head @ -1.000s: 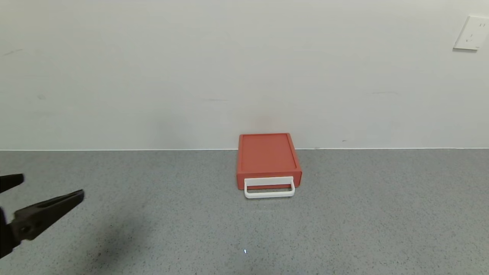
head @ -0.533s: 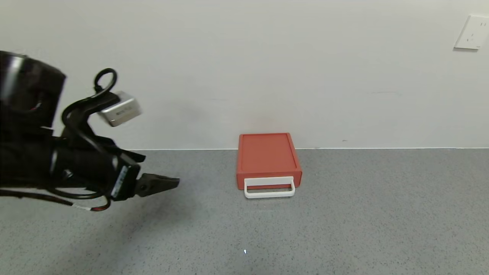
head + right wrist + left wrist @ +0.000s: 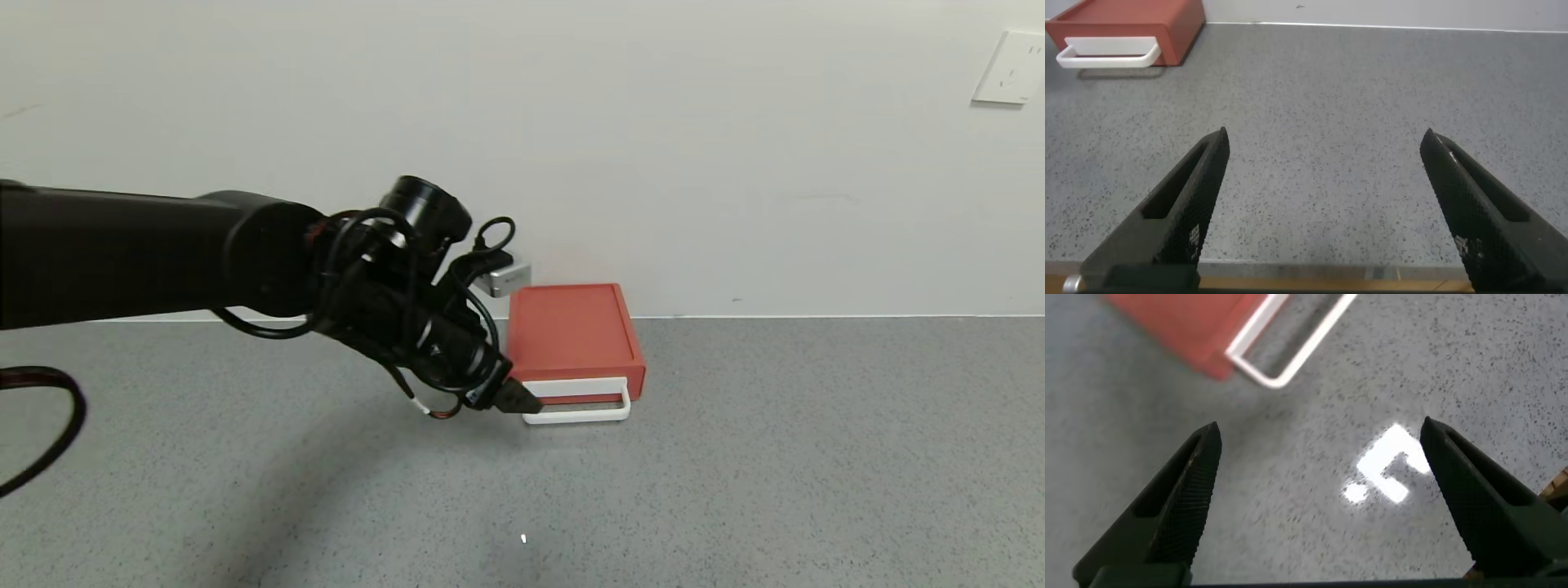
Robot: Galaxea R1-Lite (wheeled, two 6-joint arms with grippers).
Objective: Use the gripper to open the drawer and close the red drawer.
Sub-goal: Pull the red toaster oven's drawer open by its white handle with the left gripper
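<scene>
— Where's the red drawer [image 3: 574,343] for you?

— Against the pale wall [image 3: 653,147], on the grey speckled counter [image 3: 735,457]. Its white handle [image 3: 577,402] faces me, front flush with the case.

— And your left gripper [image 3: 522,402]?

— Near the drawer, well above the counter. My wrist camera shows its fingers [image 3: 1180,506] spread wide, nothing between them.

— The right gripper [image 3: 1327,212]?

— Well apart from the drawer, high over bare counter, fingers wide too. A white wall outlet [image 3: 1010,69] sits high, far right of the drawer.

Grey speckled countertop [image 3: 775,457], white wall [image 3: 653,122], wall socket [image 3: 1007,69].
</scene>
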